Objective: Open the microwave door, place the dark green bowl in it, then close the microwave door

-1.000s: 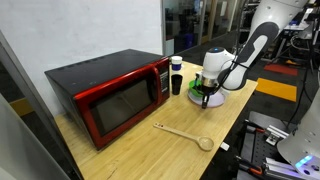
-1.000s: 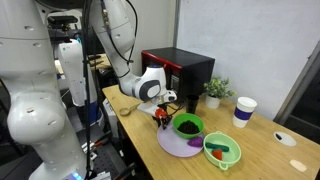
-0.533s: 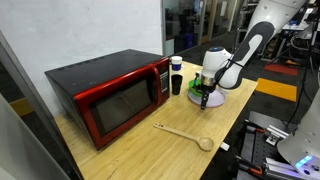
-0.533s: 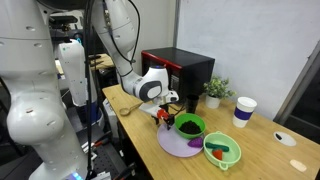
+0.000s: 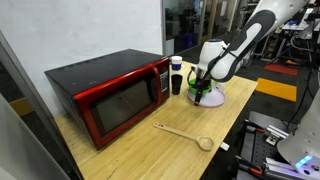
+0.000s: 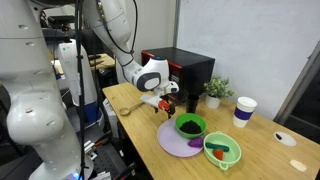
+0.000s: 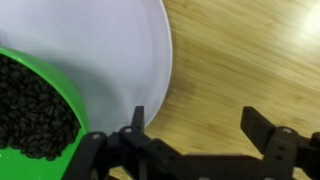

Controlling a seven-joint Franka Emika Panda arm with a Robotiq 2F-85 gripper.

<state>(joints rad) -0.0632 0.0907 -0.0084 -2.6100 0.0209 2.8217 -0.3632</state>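
On the lavender plate (image 6: 178,145) sits the dark green bowl (image 6: 188,126), full of dark beans, with a lime-green bowl (image 6: 222,151) just beside it. Farther along the counter (image 5: 150,150) the microwave (image 5: 105,75) has its microwave door (image 5: 122,107) closed. The claw (image 7: 195,128) hangs over the plate's rim, fingers apart and empty.

gripper (image 6: 166,96) | risen, apparently clear of lavender plate (image 6: 172,141)
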